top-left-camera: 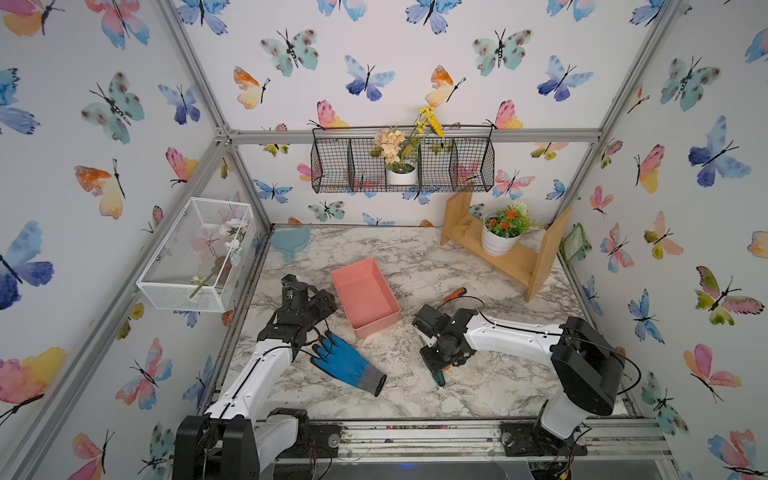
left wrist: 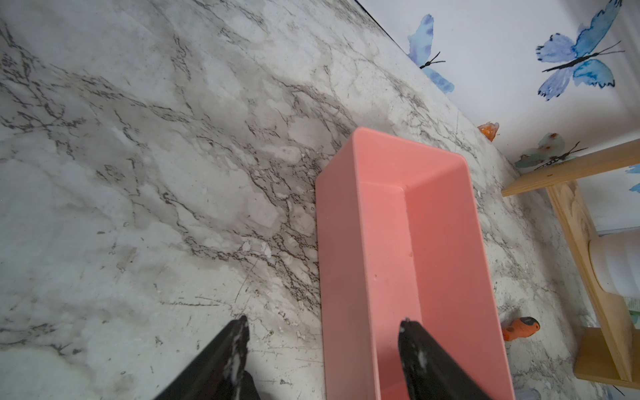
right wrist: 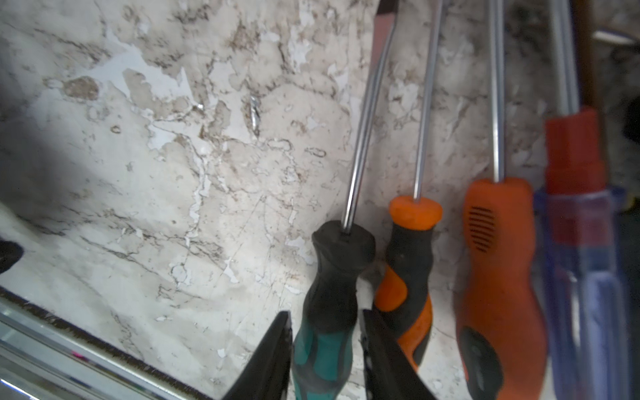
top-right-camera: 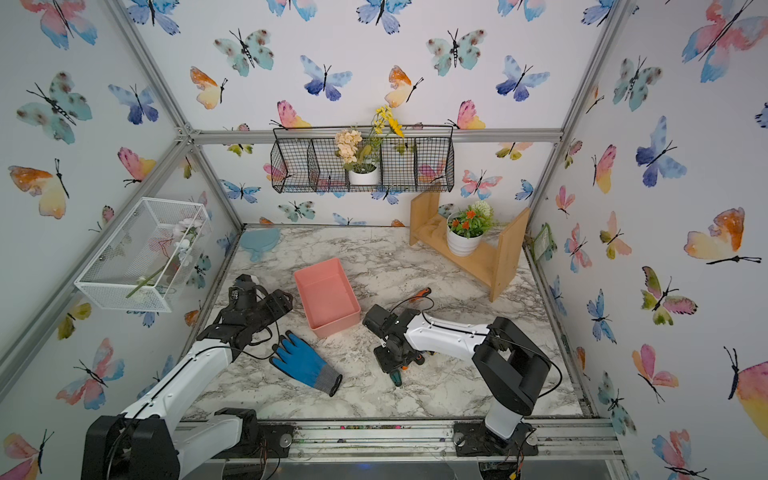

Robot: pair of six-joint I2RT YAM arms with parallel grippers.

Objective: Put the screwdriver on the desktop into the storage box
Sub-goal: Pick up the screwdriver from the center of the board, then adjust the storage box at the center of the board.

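1. A white mesh basket (top-left-camera: 183, 291) hangs on the left wall, above the edge of the desktop (top-left-camera: 415, 257), the marbled surface that carries most other things.
2. The left gripper (left wrist: 323, 329) sits just left of the storage box (top-left-camera: 376, 326). In the left wrist view its jaws stand wide apart, astride one long wall of the box. One fingertip is over the marble and the other is over the box's inside. They hold nothing.
3. A blue glove (top-left-camera: 345, 361) lies flat on the desktop beside the left arm, near the box's front corner but apart from it.
4. The storage box stands open side up on the desktop, a little left of centre and set at a slant.
5. The right gripper (right wrist: 325, 318) is down at the desktop, right of the box and nearer the front edge. In the right wrist view its jaws are narrow, one on each side of the handle of the teal screwdriver (right wrist: 329, 277) and close against it. I cannot tell whether they press on it. This screwdriver lies on the desktop, outside the box.
6. Three more lie in a row beside it, shafts roughly parallel: an orange-and-black screwdriver (right wrist: 408, 277) just beside the teal handle, an all-orange screwdriver (right wrist: 498, 277), then a see-through blue screwdriver (right wrist: 585, 277) with a red collar.
7. A lone screwdriver (top-left-camera: 456, 294) with an orange handle lies behind the right arm's wrist, between the box and the wooden shelf (top-left-camera: 511, 262).
8. The wooden shelf stands at the back right and holds a white flowerpot (top-left-camera: 498, 243).
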